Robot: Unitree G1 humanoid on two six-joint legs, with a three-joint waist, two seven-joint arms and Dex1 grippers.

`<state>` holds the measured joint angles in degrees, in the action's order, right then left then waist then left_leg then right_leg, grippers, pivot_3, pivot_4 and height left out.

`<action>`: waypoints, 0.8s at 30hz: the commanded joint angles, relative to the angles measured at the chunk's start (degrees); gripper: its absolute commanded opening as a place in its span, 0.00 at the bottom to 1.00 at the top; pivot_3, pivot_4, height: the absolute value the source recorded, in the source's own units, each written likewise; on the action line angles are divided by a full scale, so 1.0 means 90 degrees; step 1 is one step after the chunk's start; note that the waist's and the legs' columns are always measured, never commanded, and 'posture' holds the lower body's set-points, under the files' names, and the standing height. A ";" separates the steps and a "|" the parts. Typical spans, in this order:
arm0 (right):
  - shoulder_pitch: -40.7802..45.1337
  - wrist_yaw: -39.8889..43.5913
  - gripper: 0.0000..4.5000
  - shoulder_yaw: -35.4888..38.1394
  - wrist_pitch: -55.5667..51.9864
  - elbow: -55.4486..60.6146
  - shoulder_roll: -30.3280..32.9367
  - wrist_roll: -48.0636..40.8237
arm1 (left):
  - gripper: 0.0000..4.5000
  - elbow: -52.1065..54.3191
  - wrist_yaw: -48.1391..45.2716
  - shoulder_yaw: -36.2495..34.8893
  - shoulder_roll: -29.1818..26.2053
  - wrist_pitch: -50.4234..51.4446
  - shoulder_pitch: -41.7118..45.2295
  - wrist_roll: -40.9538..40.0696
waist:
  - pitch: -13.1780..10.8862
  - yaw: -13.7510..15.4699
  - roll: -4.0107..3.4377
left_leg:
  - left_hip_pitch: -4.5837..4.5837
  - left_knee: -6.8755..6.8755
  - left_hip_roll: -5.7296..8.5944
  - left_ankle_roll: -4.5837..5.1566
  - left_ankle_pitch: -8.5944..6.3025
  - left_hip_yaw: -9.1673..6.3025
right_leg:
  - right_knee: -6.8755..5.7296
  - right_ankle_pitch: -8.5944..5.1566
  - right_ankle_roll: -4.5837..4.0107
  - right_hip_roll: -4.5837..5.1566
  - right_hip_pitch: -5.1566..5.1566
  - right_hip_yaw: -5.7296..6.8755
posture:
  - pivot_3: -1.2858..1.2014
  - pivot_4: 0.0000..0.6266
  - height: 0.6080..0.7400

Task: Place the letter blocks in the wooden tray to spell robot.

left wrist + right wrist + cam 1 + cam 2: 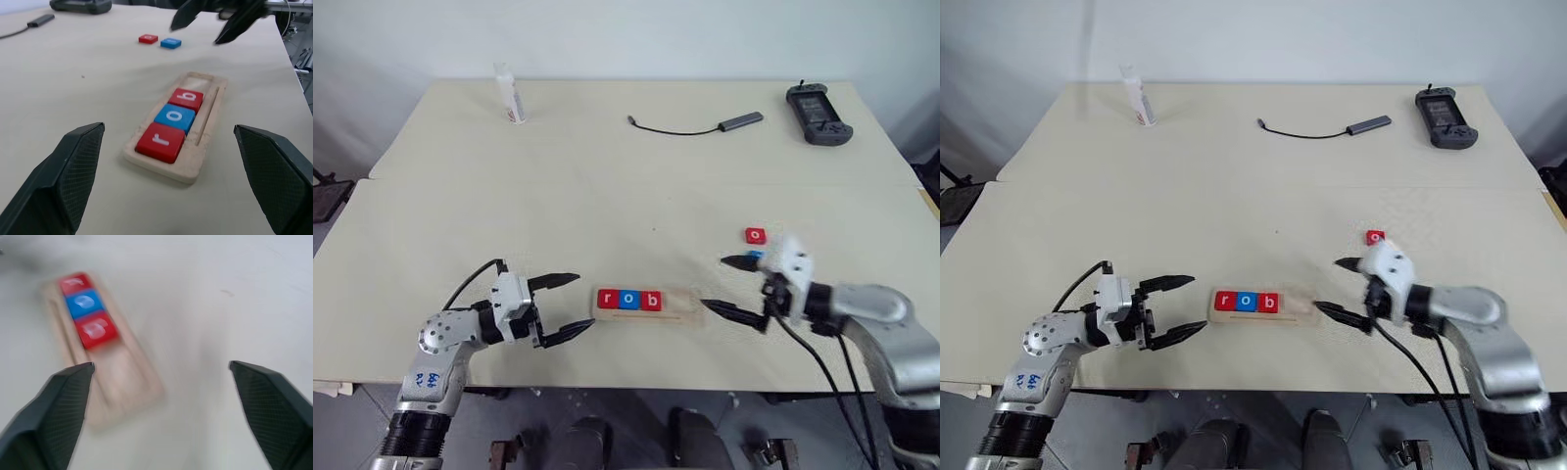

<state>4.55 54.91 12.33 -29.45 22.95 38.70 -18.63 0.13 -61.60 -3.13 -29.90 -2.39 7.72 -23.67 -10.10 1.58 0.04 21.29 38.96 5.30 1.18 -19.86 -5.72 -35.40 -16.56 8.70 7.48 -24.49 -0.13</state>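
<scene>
Two end effectors sit low over the pale worktop [607,176], both with black fingers spread wide and holding nothing. The left end effector [565,305] points at one short end of the wooden tray [680,305], the right end effector [729,287] at the other. Inside the long, shallow tray lie three smooth, rounded square letter blocks [629,300]: red r, blue o, red b. The tray's other half is bare wood. A red o block [756,235] and a blue block [170,43] lie flat behind the right fingers.
</scene>
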 commanded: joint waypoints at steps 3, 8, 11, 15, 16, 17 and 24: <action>-0.1618 -0.0700 1.00 0.1818 0.1349 0.0576 -0.0623 -0.0125 | 1.00 -0.0389 -0.0167 0.0004 0.0063 0.0034 0.0486 -0.0128 | 0.0000 0.0000 0.0000 | -0.0004 -0.0001 0.0001 0.0000 0.0000 0.0004 | -0.0003 0.0000 0.0000 -0.0002 0.0001 -0.0003 | 0.52 0.24 1.00; -0.2655 -0.1098 1.00 0.2554 0.1635 0.0635 -0.1083 -0.0322 | 1.00 -0.0786 -0.0355 0.0077 0.0119 0.0013 0.0901 -0.0086 | 0.0001 -0.0048 -0.0002 | -0.0014 -0.0001 -0.0003 -0.0001 0.0001 0.0012 | -0.0007 0.0000 0.0000 -0.0007 0.0003 -0.0013 | 0.52 0.24 1.00; -0.2899 -0.1262 1.00 0.2644 0.1553 0.0652 -0.1200 -0.0561 | 1.00 -0.0869 -0.0458 0.0106 0.0132 0.0065 0.1047 -0.0127 | 0.0001 -0.0070 -0.0002 | -0.0020 -0.0001 -0.0006 -0.0003 0.0002 0.0016 | -0.0012 0.0000 0.0000 -0.0009 0.0004 -0.0018 | 0.52 0.24 1.00; -0.2631 -0.1623 1.00 0.2357 0.1402 0.0749 -0.1135 -0.0617 | 1.00 -0.0769 -0.0341 0.0058 0.0174 0.0423 0.1169 -0.0255 | 0.0001 -0.0074 -0.0002 | -0.0022 0.0001 -0.0007 -0.0004 0.0003 0.0016 | -0.0015 0.0000 0.0000 -0.0008 0.0005 -0.0020 | 0.52 0.24 1.00; -0.2481 -0.1732 1.00 0.2284 0.1240 0.0769 -0.1074 -0.0667 | 1.00 -0.0752 -0.0336 0.0062 0.0171 0.0412 0.1181 -0.0232 | 0.0001 -0.0076 -0.0002 | -0.0021 0.0002 -0.0007 -0.0004 0.0003 0.0016 | -0.0015 0.0000 0.0000 -0.0007 0.0005 -0.0020 | 0.52 0.24 1.00; -0.2329 -0.1810 1.00 0.2188 0.1048 0.0778 -0.0969 -0.0678 | 1.00 -0.0729 -0.0324 0.0062 0.0169 0.0415 0.1184 -0.0216 | 0.0001 -0.0086 -0.0002 | -0.0022 0.0002 -0.0008 -0.0005 0.0003 0.0016 | -0.0016 0.0000 0.0000 -0.0008 0.0005 -0.0020 | 0.52 0.24 1.00; -0.0028 -0.2513 1.00 0.1108 -0.1955 0.0354 0.0283 -0.1038 | 1.00 -0.0280 -0.0373 0.0087 0.0121 0.0654 0.0991 -0.0315 | 0.0001 -0.0106 -0.0002 | -0.0017 0.0006 -0.0007 -0.0005 0.0005 0.0013 | -0.0017 0.0000 0.0000 -0.0003 0.0002 -0.0019 | 0.52 0.24 1.00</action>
<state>1.95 33.98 22.90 -41.56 26.17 40.03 -26.05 -4.85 -64.77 -1.82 -28.32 3.85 16.98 -25.54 -10.09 0.63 0.02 21.16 39.01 5.20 1.12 -19.81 -5.63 -35.53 -16.56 8.70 7.44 -24.49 -0.28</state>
